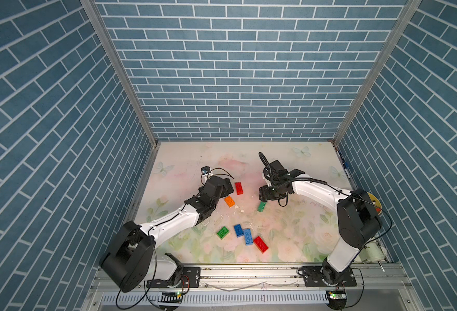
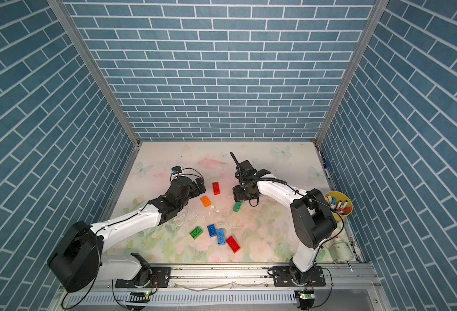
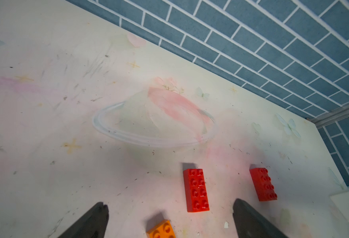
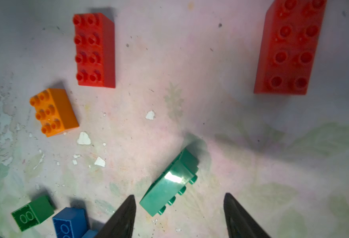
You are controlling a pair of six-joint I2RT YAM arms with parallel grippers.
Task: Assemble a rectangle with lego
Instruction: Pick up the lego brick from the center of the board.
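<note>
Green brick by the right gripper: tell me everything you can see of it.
The green brick is a teal, glossy plastic block, tipped on its side: a smooth long wall faces up and catches glare, while its studs point sideways. It lies at a slant on the floral table, apart from every other brick. The right gripper hangs over it with jaws open, the brick nearer one fingertip; no contact shows.

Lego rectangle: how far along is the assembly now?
Done: nothing joined; the bricks lie loose on the table. In hand: nothing gripped; the right jaws stand open at the tipped green brick, the left jaws open near the orange brick. Left: all the joining.
</note>
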